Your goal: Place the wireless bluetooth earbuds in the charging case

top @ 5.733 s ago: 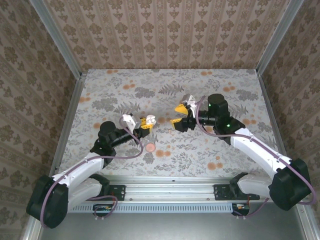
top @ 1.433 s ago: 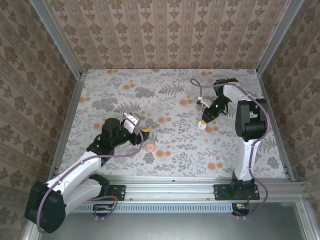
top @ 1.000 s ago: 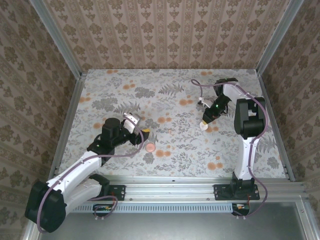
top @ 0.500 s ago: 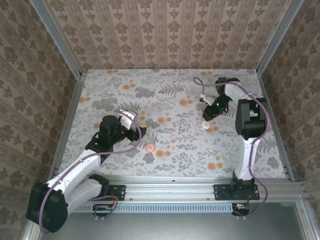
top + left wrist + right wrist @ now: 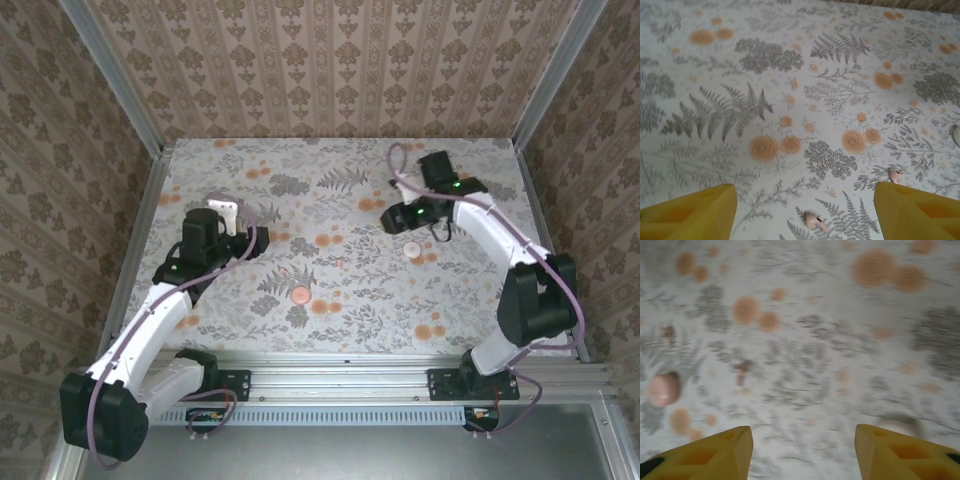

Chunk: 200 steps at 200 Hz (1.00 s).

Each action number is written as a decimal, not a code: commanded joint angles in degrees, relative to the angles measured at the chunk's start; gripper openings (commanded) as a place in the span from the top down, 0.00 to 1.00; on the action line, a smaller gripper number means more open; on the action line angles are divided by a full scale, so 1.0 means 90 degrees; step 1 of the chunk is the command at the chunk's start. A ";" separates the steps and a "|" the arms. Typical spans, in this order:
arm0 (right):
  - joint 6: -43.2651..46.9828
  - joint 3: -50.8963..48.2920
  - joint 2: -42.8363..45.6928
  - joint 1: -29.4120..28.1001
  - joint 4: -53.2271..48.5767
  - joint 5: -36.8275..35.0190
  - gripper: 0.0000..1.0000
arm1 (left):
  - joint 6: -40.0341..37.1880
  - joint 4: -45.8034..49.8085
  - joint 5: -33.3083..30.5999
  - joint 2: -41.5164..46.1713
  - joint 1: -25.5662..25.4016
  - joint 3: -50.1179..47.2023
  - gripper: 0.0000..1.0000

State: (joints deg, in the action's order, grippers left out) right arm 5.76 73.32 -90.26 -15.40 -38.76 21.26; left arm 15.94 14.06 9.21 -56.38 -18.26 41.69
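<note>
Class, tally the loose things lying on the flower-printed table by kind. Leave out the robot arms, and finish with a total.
Small pinkish-white earbuds: 2
Round flat salmon-pink case half: 1
Round flat paler case half: 1
Total: 4

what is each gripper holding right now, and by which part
Nothing is held. The left gripper and the right gripper both have open, empty jaws; an earbud lies loose on the tablecloth.
</note>
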 commanded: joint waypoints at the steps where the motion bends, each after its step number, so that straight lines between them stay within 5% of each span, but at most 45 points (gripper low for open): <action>1: -0.1347 -0.0273 0.0363 -0.1016 0.0109 -0.0647 0.41 | 0.1017 0.1360 -0.0382 -0.0174 0.0136 0.0346 0.27; 41: -0.3262 0.0036 0.0214 -0.2607 -0.0197 -0.1458 0.37 | 0.1686 0.2202 -0.0164 -0.0348 0.0663 0.0445 0.27; 80: -0.5067 0.1143 -0.0953 -0.3646 -0.0945 -0.1775 0.38 | 0.1881 0.2606 -0.0212 -0.0269 0.1048 0.0301 0.28; 137: -0.6841 0.2493 -0.2639 -0.4107 -0.2095 -0.1642 0.38 | 0.1654 0.2724 -0.0199 -0.0428 0.1287 0.0202 0.28; 200: -0.7362 0.2593 -0.3342 -0.4359 -0.2008 -0.1579 0.35 | 0.1385 0.2774 -0.0145 -0.0484 0.1343 0.0299 0.29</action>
State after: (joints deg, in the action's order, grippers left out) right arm -56.82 94.15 -117.75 -53.41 -54.35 7.25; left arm 30.22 37.47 7.66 -60.80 -6.96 44.23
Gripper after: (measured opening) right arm 0.636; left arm 0.708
